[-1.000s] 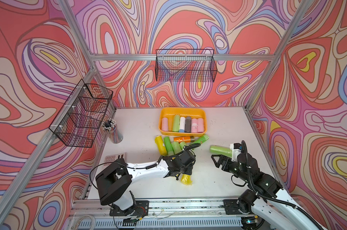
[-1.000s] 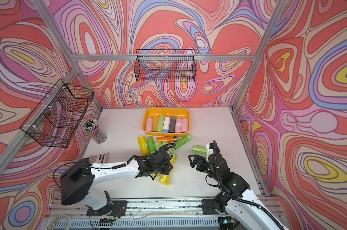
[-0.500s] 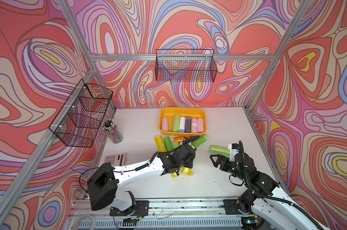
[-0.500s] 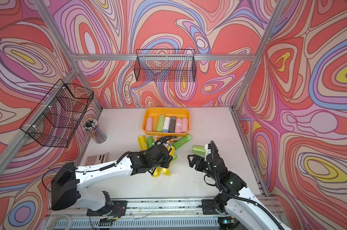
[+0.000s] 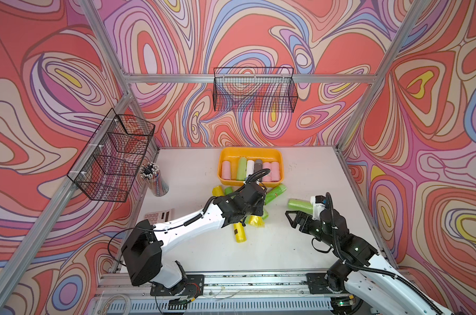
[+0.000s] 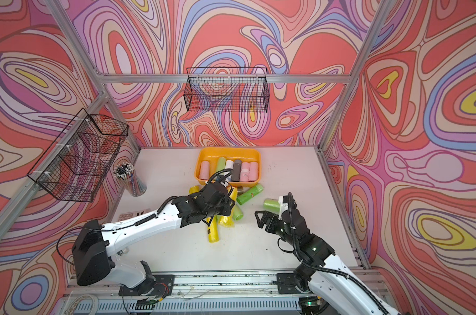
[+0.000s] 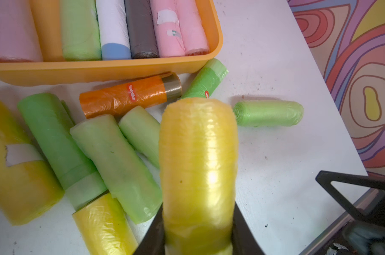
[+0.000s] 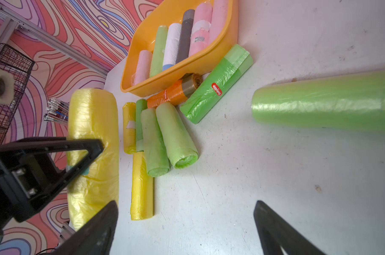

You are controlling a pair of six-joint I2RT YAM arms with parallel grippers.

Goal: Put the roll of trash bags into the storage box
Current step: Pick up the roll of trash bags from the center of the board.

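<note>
While the yellow roll (image 7: 198, 154) is clenched by its near end in the left claw (image 7: 198, 223), it is held raised over the bench (image 5: 193, 169), pointing toward the box (image 7: 99, 70) but not yet over it. In the left wrist view the roll's far tip is seen short of the box's near wall, above the loose rolls (image 7: 112, 154). In both top views the left claw (image 5: 254, 203) is placed at the middle of the frame, just below the box (image 5: 249, 150), and the held roll is mostly hidden beneath it.

The box is seen near the back of the bench, with pink, green, white and grey rolls laid side by side in it. An orange roll (image 7: 129, 95) is found lying just beside its near wall, among green and yellow ones scattered on the bench.

The right claw (image 8: 185, 231) is spread wide and nothing is gripped in it. It is held low, right of centre in a top view (image 5: 291, 219), with a single green roll (image 5: 299, 204) lying on the bench just beyond it, apart from the heap.
</note>
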